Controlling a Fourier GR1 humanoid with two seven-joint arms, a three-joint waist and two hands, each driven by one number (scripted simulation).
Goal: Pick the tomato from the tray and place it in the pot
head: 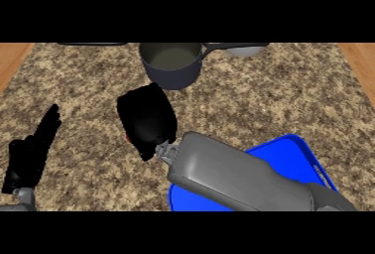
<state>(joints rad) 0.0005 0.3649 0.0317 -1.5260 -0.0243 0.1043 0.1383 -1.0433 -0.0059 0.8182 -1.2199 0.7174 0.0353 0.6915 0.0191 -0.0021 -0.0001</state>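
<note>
Right hand: my right hand point(147, 121) is at the centre of the frame, back towards the view, with its fingers curled down and clasped round the tomato.
Tomato: the tomato point(129, 137) is almost wholly hidden under my fingers. Only a red sliver shows at the hand's lower left edge. It is outside the tray, over the counter, between tray and pot.
Pot: the dark grey pot point(173, 74) stands upright at the upper centre, just above my fingertips, with its 1 handle pointing to the upper right.
Tray: the blue tray point(296, 149) lies at the lower right, partly covered by my grey forearm.
Left hand: my left hand point(29, 154) rests at the left edge, released, with its fingers straight and pointing up.
Counter: the speckled counter point(81, 84) lies under everything.
</note>
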